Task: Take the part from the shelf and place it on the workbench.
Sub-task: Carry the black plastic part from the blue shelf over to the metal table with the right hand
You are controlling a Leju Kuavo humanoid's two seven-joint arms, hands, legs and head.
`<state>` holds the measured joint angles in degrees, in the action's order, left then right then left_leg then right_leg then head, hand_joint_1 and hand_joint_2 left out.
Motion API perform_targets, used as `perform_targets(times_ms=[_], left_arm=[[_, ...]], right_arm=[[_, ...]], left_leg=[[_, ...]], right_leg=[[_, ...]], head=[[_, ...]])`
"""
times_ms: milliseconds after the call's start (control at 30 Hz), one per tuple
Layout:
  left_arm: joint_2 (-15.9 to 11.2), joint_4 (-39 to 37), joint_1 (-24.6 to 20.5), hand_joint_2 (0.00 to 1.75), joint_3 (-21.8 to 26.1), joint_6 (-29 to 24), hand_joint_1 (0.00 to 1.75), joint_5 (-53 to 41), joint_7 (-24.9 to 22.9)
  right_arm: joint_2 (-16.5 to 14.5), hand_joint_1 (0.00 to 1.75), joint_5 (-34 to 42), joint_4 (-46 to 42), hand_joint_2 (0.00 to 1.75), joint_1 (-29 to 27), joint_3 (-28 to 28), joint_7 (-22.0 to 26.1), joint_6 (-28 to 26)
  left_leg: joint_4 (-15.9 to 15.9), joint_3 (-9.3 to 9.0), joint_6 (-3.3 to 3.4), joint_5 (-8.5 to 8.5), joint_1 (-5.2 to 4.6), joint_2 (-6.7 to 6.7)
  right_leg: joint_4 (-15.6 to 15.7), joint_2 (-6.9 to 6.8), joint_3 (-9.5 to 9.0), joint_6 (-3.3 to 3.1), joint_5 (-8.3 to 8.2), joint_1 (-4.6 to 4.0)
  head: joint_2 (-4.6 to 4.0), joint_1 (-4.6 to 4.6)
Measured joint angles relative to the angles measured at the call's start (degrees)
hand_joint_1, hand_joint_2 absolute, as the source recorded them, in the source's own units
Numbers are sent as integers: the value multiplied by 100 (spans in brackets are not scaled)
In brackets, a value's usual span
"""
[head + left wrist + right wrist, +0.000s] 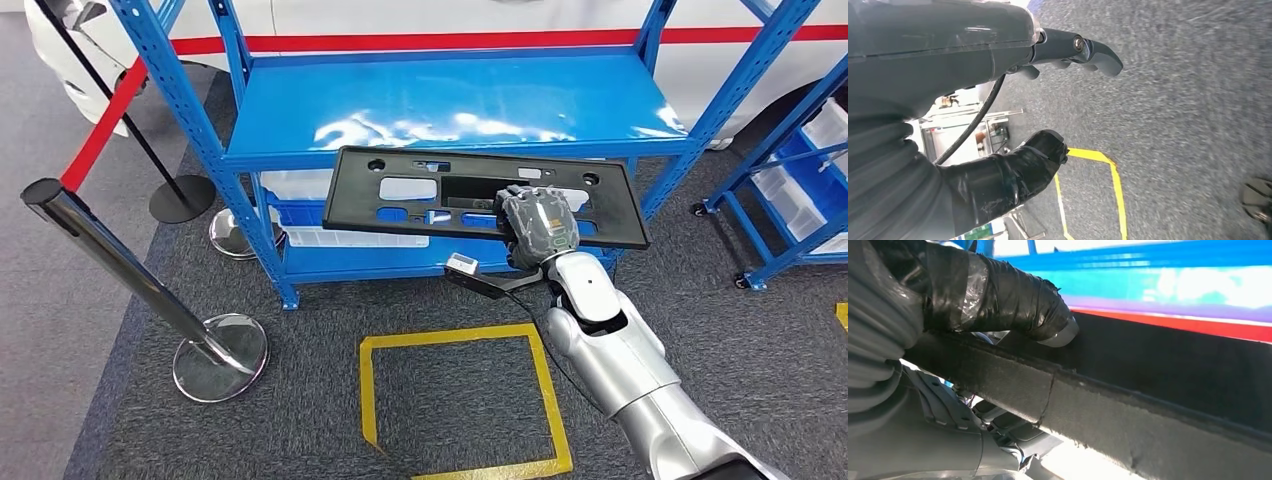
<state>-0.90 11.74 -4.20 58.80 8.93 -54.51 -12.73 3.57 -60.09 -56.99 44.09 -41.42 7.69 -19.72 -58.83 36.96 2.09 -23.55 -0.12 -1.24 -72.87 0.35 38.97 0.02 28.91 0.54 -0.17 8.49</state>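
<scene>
A long flat black plastic part (440, 195) with cut-outs hangs in the air just in front of the blue shelf (450, 105), level with its middle board. My right hand (538, 228) grips the part at its near edge, right of centre. In the right wrist view the taped thumb (1013, 295) presses on the underside of the black part (1158, 390) while the fingers lie over it. My left hand (1048, 100) hangs over grey carpet, fingers apart and holding nothing.
A yellow taped square (460, 400) marks the carpet below the part. Two chrome stanchions (215, 360) with a red belt stand at the left. A second blue rack with white bins (800, 190) stands at the right. A white car (480, 20) is behind the shelf.
</scene>
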Motion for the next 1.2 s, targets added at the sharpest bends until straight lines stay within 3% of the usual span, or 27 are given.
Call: perform_targets(times_ms=[33, 100, 167, 233, 333, 400, 467, 533, 567, 600, 667, 733, 767, 833, 900, 933, 967, 1000, 1067, 1133, 1167, 1200], left_arm=[[10, 0, -4, 175, 0, 3, 0, 0, -3], [23, 0, -12, 175, 0, 9, 0, 0, -3], [24, 0, -3, 175, 1, 11, 0, 0, -3], [16, -1, 9, 175, 2, 10, 0, -1, -3], [18, -4, 11, 175, 2, 10, 0, -3, -4], [19, -4, 11, 175, 2, 8, 0, -5, -3], [16, -4, 9, 175, 2, 5, 0, -8, -3], [13, -4, 5, 175, 2, 5, 0, -11, -3], [16, -4, -4, 175, 2, 6, 0, -15, -3], [8, -3, -13, 175, 2, 7, 0, -22, -3], [0, 0, -26, 175, 3, 11, 0, -44, -3], [-7, 2, -18, 175, 4, 15, 0, -62, -2], [-5, 2, -15, 175, 4, 17, 0, -64, -2], [-2, 2, -19, 175, 4, 21, 0, -66, -3], [0, 2, -25, 175, 4, 25, 0, -66, -3], [0, 2, -25, 175, 4, 25, 0, -66, -3], [0, 2, -23, 175, 4, 25, 0, -67, -3], [0, 2, -20, 175, 4, 25, 0, -67, -3], [2, 2, -17, 175, 4, 27, 0, -69, -3], [5, 2, -21, 175, 4, 34, 0, -75, -3], [4, 2, -19, 175, 4, 38, 0, -80, -3], [1, 2, -14, 175, 5, 40, 0, -87, -4]], right_arm=[[2, 175, 4, -3, 175, 19, 0, 1, 7], [2, 175, 9, -15, 175, 63, -1, 3, 9], [2, 175, 13, -22, 175, 100, -2, 4, 9], [-1, 175, 19, -20, 175, 130, -2, 3, 11], [-7, 175, 26, -18, 175, 149, -2, 4, 17], [-7, 175, 27, -14, 175, 148, -2, 4, 19], [-7, 175, 27, -9, 175, 142, -2, 5, 21], [-7, 175, 27, -7, 175, 138, -2, 8, 26], [-8, 175, 27, -8, 175, 141, -2, 14, 29], [-5, 175, 27, -8, 175, 148, -2, 22, 32], [-2, 175, 30, -8, 175, 164, -2, 49, 45], [-2, 175, 36, -5, 175, 181, -5, 67, 65], [-3, 175, 39, -2, 175, 190, -10, 72, 77], [-5, 175, 40, 11, 175, 202, -26, 71, 90], [-4, 175, 42, 24, 175, 202, -35, 70, 93], [-3, 175, 42, 32, 175, 200, -36, 70, 93], [-3, 175, 42, 39, 175, 197, -37, 70, 95], [-3, 175, 42, 45, 175, 194, -38, 70, 96], [-4, 175, 42, 46, 175, 198, -40, 70, 99], [-5, 175, 42, 43, 175, 208, -41, 70, 99], [-5, 175, 42, 43, 175, 212, -43, 70, 99], [-9, 175, 42, 43, 175, 214, -45, 70, 99]], left_leg=[[-1, 70, -7, 63, -18, -36], [15, 150, -38, 188, -24, -105], [80, 181, -99, 329, -1, -194], [84, 241, -153, 314, 7, -201], [-435, 443, -220, -334, 29, -12], [-1033, 567, -287, -700, 75, 39], [-1522, 582, -374, -703, 131, 65], [-1381, 275, -475, -365, 192, 133], [-1055, -13, -527, -298, 218, 234], [-644, -326, -549, -347, 215, 330], [-88, -689, -488, -570, 185, 447], [-4, -672, -351, -577, 166, 368], [0, -625, -302, -528, 170, 320], [5, -503, -193, -398, 179, 243], [1, -340, -125, -263, 153, 158], [-1, -255, -105, -195, 137, 101], [-5, -167, -96, -127, 122, 37], [-8, -81, -96, -60, 110, -33], [-13, 71, -112, 68, 98, -166], [-6, 174, -153, 187, 83, -287], [18, 202, -183, 253, 85, -343], [48, 224, -218, 323, 85, -404]], right_leg=[[389, 91, -306, -87, -38, -32], [1125, 239, -801, -183, 42, -75], [1431, 230, -940, -202, 64, -103], [1539, 107, -900, -249, -80, -77], [1633, -56, -758, -319, -291, -34], [1619, -146, -629, -307, -380, -31], [1574, -269, -447, -269, -479, -13], [1482, -396, -237, -204, -564, 26], [1417, -451, -140, -169, -593, 38], [1342, -503, -59, -134, -614, 42], [1249, -609, 14, -66, -660, 21], [1237, -685, 24, 12, -710, 26], [1206, -625, 48, 55, -661, 44], [912, -343, 166, 114, -271, 67], [261, -109, 326, 104, 293, 54], [-62, -72, 373, 84, 452, 43], [-269, -57, 361, 56, 475, 31], [-307, -45, 271, 21, 382, 17], [194, 76, -186, -72, 102, -7], [959, 289, -708, -142, 64, -17], [1202, 360, -850, -154, 93, -23], [1314, 345, -891, -150, 102, -30]], head=[[-1, 1], [0, 2], [0, 0], [-1, -1], [-1, 2], [-1, 2], [0, 1], [0, 1], [0, 3], [-1, 2], [0, 2], [0, 0], [0, -1], [-1, -2], [-1, -2], [-1, -1], [-1, -1], [-1, -1], [-1, -1], [-1, 1], [-1, 2], [-1, 3]])
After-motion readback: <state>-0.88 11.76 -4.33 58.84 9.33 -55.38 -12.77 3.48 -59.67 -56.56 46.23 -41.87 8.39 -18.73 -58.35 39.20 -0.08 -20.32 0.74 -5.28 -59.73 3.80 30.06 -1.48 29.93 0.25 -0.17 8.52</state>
